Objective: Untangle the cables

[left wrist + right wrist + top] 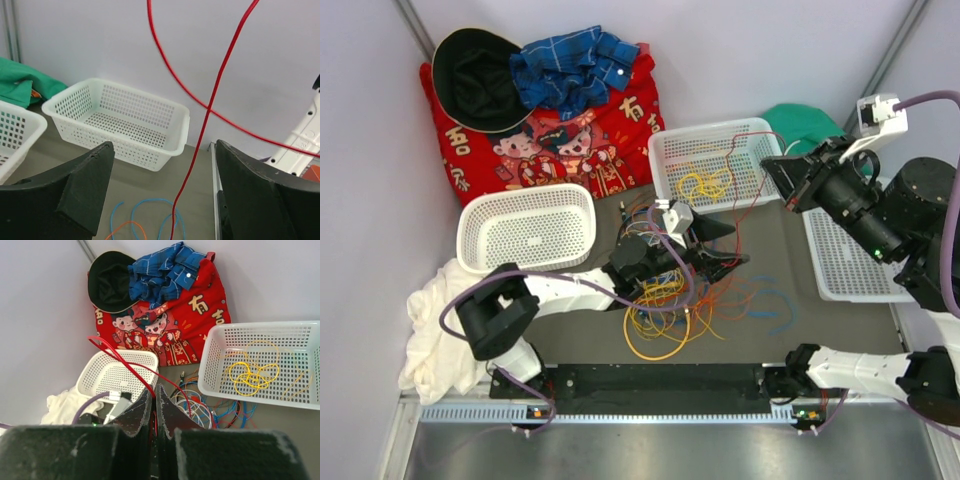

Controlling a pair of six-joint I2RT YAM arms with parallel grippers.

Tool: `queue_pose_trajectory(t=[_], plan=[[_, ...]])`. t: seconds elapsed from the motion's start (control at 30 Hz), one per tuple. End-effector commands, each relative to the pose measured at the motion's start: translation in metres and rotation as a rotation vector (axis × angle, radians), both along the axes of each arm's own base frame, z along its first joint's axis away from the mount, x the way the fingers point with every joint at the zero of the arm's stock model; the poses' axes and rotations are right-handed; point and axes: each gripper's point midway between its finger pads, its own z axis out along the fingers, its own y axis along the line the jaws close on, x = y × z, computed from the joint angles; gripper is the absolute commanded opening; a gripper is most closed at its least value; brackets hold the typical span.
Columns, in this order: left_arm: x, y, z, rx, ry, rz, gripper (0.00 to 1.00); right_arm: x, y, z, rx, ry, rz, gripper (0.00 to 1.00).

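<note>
The cables [665, 290] lie in a tangle of yellow, orange, blue, white and red wires at the table's middle. My left gripper [732, 245] hovers at the pile's right edge. It is open, and in the left wrist view a taut red cable [192, 170] rises through the gap of the gripper [165, 192] without touching either finger. My right gripper [767, 165] is raised at the right and shut on that red cable [752, 200]. The right wrist view shows the gripper [156, 392] pinching the red cable [125, 362], which runs down to the tangle [210, 407].
A white basket [715, 140] at the back holds a coiled yellow cable [705, 183]. Another basket [525, 225] stands at the left, and a third [845, 265] at the right. Red cloth [570, 140], a black hat, a blue shirt, green cloth [800, 122] and white cloth [430, 320] lie around. Loose blue cables [150, 202] lie right of the pile.
</note>
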Motion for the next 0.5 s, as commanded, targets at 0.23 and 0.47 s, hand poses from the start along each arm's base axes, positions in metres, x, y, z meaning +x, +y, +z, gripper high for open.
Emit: queue_pose_trajectory(t=[0.23,0.47], plan=[[0.011,-0.005,0.004,0.016,0.006,0.060,0.00,-0.010,-0.014,-0.001,0.032,-0.008,-0.006,0.00],[0.057,0.051,0.058,0.137,0.103,0.426,0.00,-0.027,-0.040,-0.013,0.070,-0.036,-0.026,0.07]])
